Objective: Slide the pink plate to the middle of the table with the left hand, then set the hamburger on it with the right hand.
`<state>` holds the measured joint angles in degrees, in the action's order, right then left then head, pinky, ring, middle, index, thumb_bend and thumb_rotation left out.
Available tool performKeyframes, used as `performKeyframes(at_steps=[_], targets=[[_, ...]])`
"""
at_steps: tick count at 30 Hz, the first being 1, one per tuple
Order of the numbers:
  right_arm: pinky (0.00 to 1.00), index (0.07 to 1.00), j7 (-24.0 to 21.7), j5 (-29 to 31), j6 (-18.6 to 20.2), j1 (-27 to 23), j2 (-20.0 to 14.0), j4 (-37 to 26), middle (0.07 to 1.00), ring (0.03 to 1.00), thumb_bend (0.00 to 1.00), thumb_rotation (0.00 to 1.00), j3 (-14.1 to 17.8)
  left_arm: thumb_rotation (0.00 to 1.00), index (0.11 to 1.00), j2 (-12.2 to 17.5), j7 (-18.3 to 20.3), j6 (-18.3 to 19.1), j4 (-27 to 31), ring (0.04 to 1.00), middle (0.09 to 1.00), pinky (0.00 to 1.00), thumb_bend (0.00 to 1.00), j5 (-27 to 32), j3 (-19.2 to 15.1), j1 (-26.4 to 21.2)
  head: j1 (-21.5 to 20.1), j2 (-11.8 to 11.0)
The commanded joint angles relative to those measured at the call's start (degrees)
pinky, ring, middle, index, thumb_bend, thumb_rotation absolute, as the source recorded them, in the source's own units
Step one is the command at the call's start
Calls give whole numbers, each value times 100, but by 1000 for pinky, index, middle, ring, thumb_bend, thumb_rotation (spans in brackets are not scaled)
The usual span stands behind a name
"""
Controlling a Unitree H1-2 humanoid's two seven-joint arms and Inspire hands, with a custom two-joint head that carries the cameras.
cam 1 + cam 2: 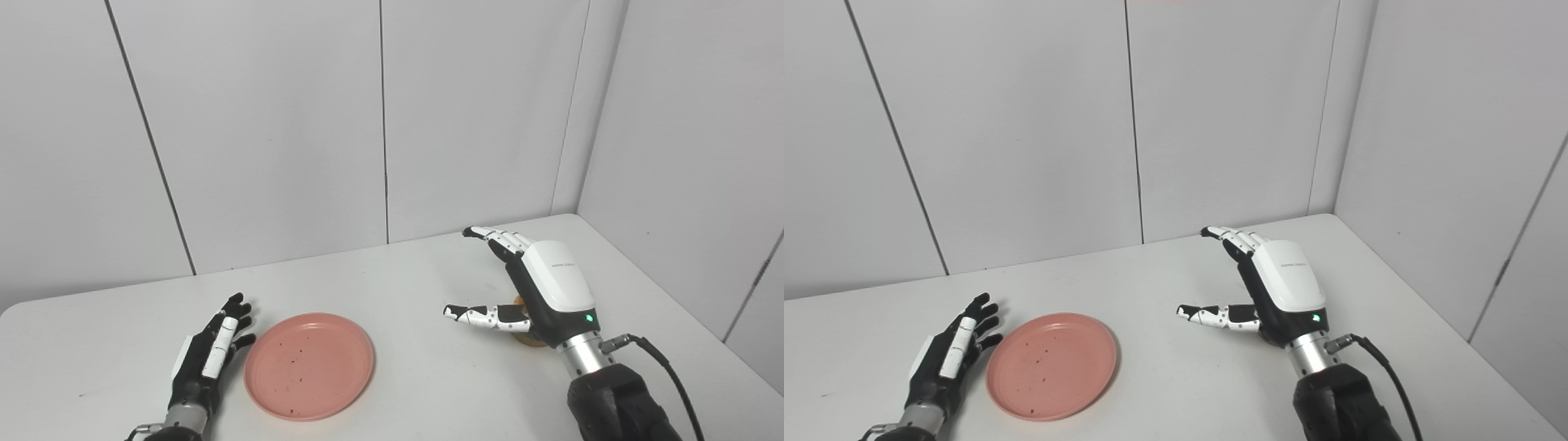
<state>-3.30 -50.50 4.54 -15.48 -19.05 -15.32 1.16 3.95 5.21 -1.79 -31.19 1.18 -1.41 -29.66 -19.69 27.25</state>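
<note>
The pink plate (309,364) lies flat on the white table (398,288), left of centre, with a few dark crumbs on it. My left hand (211,352) rests open on the table just left of the plate's rim, fingers stretched forward. On the right side my right hand (539,291) hovers open, fingers and thumb spread wide, directly over the hamburger (525,335). Only a tan sliver of the bun shows beneath the palm; the rest is hidden. In the right eye view the right hand (1268,288) covers the burger almost wholly.
Grey wall panels enclose the table at the back and on the right, meeting in a corner (576,211). A black cable (667,373) trails from my right wrist. Bare tabletop (410,349) lies between the plate and the right hand.
</note>
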Motion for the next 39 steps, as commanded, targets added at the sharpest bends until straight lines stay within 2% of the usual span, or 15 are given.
performKeyframes(at_steps=[1,3,5,10,18,28,39], targets=[[737,759,-131,-203,241,-284,-257,-56,790,790,783,645,45,871,871,38,-11,56,16,888,887,916,862,31,-8,-209,9,4],[781,767,-289,-332,336,-308,-374,-27,801,805,803,614,22,871,874,39,-4,54,23,889,887,920,861,31,-6,-210,9,4],[827,780,-554,-520,498,-337,-519,22,817,826,820,630,-33,870,875,40,-7,46,20,888,886,920,856,23,-2,-212,20,-2],[855,791,-970,-741,757,-421,-793,300,836,849,851,654,-140,868,872,42,7,46,22,886,886,911,865,12,15,-198,42,14],[803,788,-945,-679,848,-551,-880,808,830,832,860,624,-149,870,881,46,-3,106,40,889,886,921,869,-1,22,-179,34,22],[817,805,-991,-617,915,-718,-1007,1173,845,846,836,636,-230,880,887,58,55,119,112,883,889,914,854,9,47,-131,50,41],[814,799,-811,-469,905,-872,-1078,1534,836,834,831,612,-353,875,878,83,58,151,141,880,892,908,854,1,40,-102,71,68]])
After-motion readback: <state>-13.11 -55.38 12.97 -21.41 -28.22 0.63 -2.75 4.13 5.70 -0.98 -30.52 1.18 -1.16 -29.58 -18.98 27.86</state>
